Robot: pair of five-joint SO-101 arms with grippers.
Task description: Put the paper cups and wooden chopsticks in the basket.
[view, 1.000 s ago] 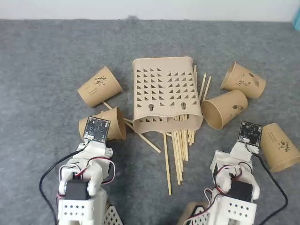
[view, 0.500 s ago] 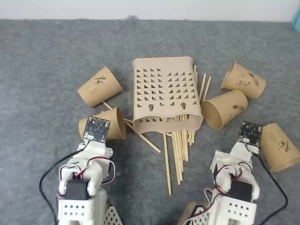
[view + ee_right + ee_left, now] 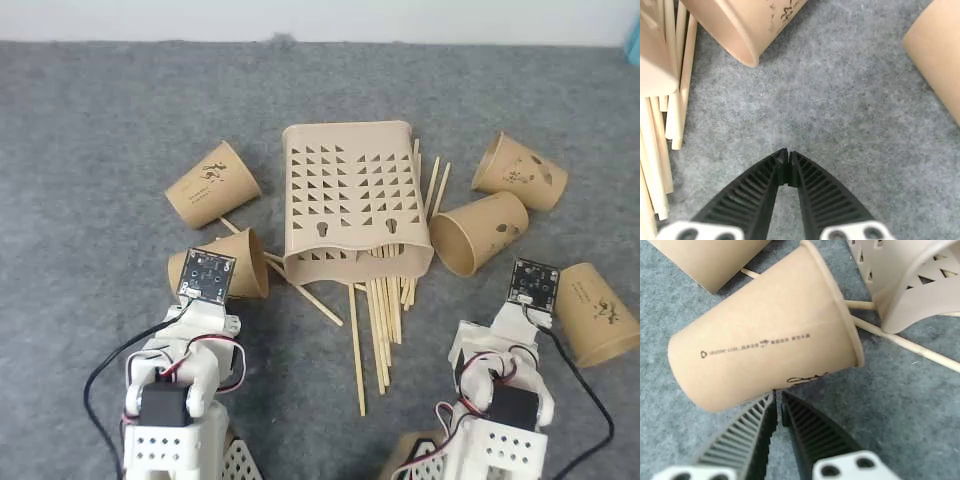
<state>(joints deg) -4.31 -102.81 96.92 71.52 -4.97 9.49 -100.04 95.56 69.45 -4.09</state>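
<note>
The left gripper (image 3: pixel 776 405) is hanging with its jaws pressed together on nothing, just on the near side of a paper cup (image 3: pixel 765 340) that is lying on its side left of the basket (image 3: pixel 877 275). The right gripper (image 3: pixel 787 167) is likewise pinched closed and empty, hovering over bare grey mat (image 3: pixel 850 100) among the cups on the right.

By the look of it, the task is only beginning, and nothing is sitting packed. The basket is lying tipped over in the middle, perforated wall up, with its mouth facing the near side. Five cups (image 3: pixel 480 233) are lying on their sides around it, two to the left and three to the right, all outside it. The chopsticks (image 3: pixel 383 320) are fanning out from the basket's mouth toward the near side, with a few poking out along its right wall. Whether any ends are resting inside, I cannot tell.
</note>
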